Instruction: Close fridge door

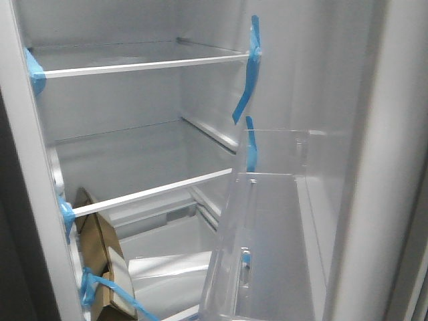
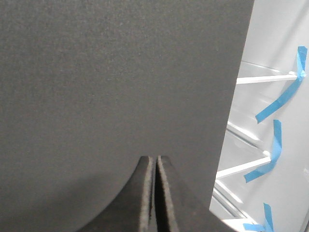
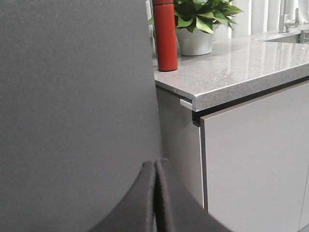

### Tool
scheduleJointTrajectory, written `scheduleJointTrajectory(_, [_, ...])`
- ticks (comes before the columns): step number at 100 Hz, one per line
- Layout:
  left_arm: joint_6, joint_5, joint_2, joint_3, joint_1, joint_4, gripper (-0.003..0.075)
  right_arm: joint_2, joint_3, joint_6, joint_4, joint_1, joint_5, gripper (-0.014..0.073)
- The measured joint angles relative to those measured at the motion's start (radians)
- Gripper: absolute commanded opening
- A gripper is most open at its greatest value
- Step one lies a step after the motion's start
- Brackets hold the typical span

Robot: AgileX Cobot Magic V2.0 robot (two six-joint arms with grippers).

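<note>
The fridge door (image 1: 374, 200) stands open at the right of the front view. Its white inner lining carries a clear bin (image 1: 267, 247) with blue tape. No gripper shows in that view. In the right wrist view the door's dark-grey outer face (image 3: 77, 96) fills the near side. My right gripper (image 3: 155, 162) is shut and empty, its tips close to or on that face near the slab's edge. In the left wrist view my left gripper (image 2: 155, 157) is shut and empty, close to a dark-grey panel (image 2: 111, 82) without bins, beside the open fridge interior (image 2: 270, 96).
Inside the fridge are glass shelves (image 1: 147, 65) with blue tape and a cardboard box (image 1: 100, 254) low at the left. Beyond the door stand a stone countertop (image 3: 241, 67) with a red bottle (image 3: 165, 36) and a potted plant (image 3: 198, 24), and a light-grey cabinet front (image 3: 256, 164).
</note>
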Motion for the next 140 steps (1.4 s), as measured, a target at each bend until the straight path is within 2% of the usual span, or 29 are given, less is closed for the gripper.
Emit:
scheduleJointTrajectory(49, [0.000,0.000,0.000,0.000,0.000,0.000,-0.0020,0.000,0.000,0.000,0.018,0.000,0.000,-0.0071])
scheduleJointTrajectory(70, [0.000,0.000,0.000,0.000,0.000,0.000,-0.0020,0.003,-0.087,0.000,0.326,0.000,0.150,-0.0071])
scheduleJointTrajectory(84, [0.000,0.000,0.000,0.000,0.000,0.000,-0.0020,0.089,-0.212,0.000,0.577,0.000,0.167,-0.0071])
scheduleJointTrajectory(110, [0.000,0.000,0.000,0.000,0.000,0.000,-0.0020,0.338,-0.384,0.000,1.148,0.000,0.169,-0.0071])
scheduleJointTrajectory(122, [0.000,0.000,0.000,0.000,0.000,0.000,-0.0020,0.414,-0.427,0.000,1.284,0.000,0.217,-0.0071])
scheduleJointTrajectory(140, [0.000,0.000,0.000,0.000,0.000,0.000,-0.0020,0.490,-0.469,0.003,1.329,-0.002,0.261,-0.0071])
